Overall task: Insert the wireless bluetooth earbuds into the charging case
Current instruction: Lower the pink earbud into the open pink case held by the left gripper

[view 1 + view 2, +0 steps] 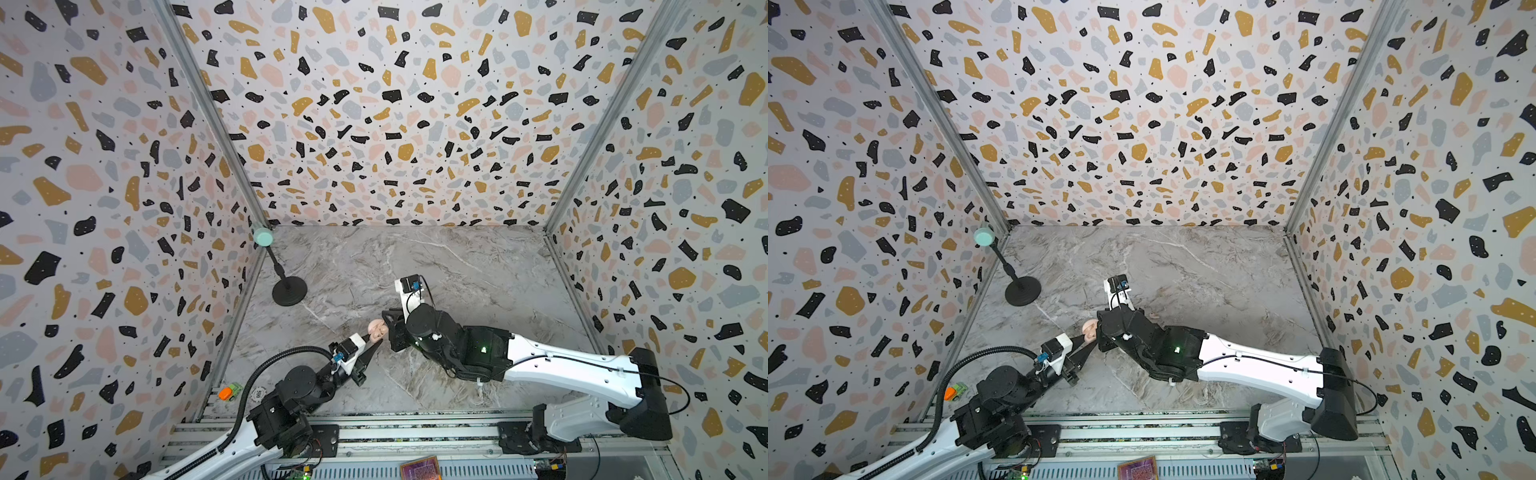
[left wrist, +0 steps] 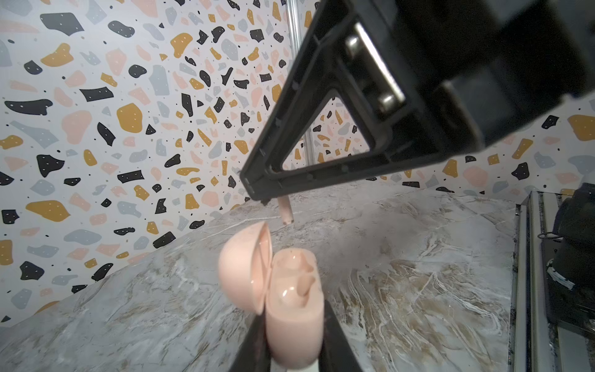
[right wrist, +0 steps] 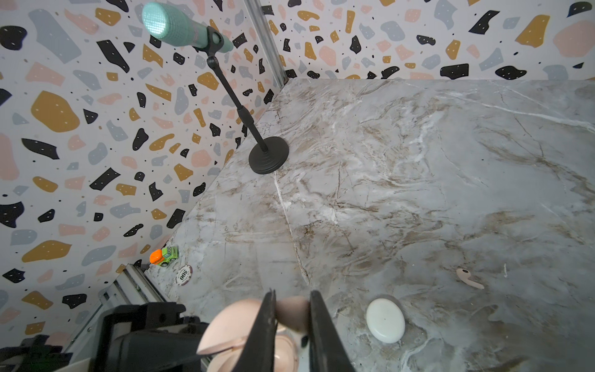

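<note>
pink case (image 2: 294, 309): lid open | pink earbud (image 2: 286, 211): stem pointing at case

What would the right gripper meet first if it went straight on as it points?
Probably the open pink case held by the left gripper, the pinched earbud stem touching first; depth is unclear.

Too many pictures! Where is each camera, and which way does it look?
Both top views: overhead, looking down on the table; left arm and right arm show.
Left wrist: behind the left end effector, facing the pink case it holds.
Right wrist: behind the right end effector, which pinches a pink earbud, facing the microphone.
Both wrist views share the case.
</note>
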Robot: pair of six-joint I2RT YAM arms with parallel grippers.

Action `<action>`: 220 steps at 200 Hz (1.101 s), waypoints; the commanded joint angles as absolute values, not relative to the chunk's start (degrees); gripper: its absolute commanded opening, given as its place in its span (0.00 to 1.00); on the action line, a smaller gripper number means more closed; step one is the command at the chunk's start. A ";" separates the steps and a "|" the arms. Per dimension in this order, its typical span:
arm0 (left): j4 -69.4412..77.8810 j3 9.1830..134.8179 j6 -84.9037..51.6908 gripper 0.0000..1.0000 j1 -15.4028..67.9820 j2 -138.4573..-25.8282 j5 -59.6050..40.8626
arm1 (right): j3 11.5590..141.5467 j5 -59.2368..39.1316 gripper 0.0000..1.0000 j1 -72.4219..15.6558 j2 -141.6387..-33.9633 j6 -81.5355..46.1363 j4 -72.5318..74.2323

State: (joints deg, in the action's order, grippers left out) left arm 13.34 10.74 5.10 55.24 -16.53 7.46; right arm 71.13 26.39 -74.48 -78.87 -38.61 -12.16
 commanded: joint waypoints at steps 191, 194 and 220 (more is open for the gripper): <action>16.69 12.57 0.43 0.00 54.69 -16.83 5.45 | 67.42 27.69 0.00 -79.41 -77.89 -36.74 -5.36; 16.75 12.57 0.44 0.00 54.67 -16.81 5.45 | 67.43 27.69 0.00 -79.41 -77.87 -36.74 -5.34; 16.85 12.57 -0.01 0.00 54.49 -16.96 5.36 | 67.35 27.80 0.00 -79.74 -78.05 -36.66 -5.28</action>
State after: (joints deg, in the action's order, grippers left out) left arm 13.37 10.76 0.82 54.92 -16.91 6.20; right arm 67.64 26.65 -79.22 -78.35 -37.36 -6.37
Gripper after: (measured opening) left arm 0.233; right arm 0.177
